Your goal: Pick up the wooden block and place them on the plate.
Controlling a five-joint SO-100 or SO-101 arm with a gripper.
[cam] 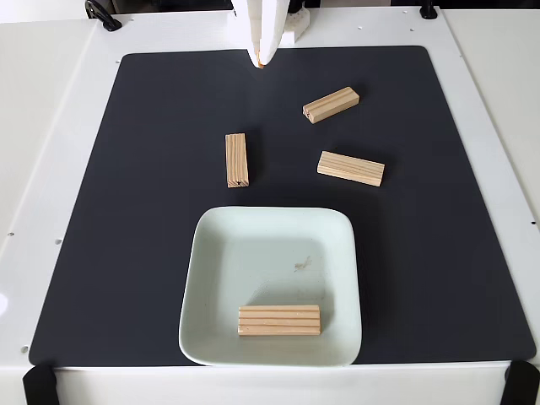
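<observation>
A pale mint square plate sits at the front middle of the black mat, with one wooden block lying flat in its near part. Three more wooden blocks lie on the mat behind it: one upright in the picture, one angled at the back right, one to the right. My white gripper hangs at the top edge of the fixed view, its tip over the mat's far edge, well away from every block. Its fingers look closed together with nothing in them.
A black mat covers most of the white table. Black clamps sit at the front corners and along the back edge. Bare mat lies left and right of the plate.
</observation>
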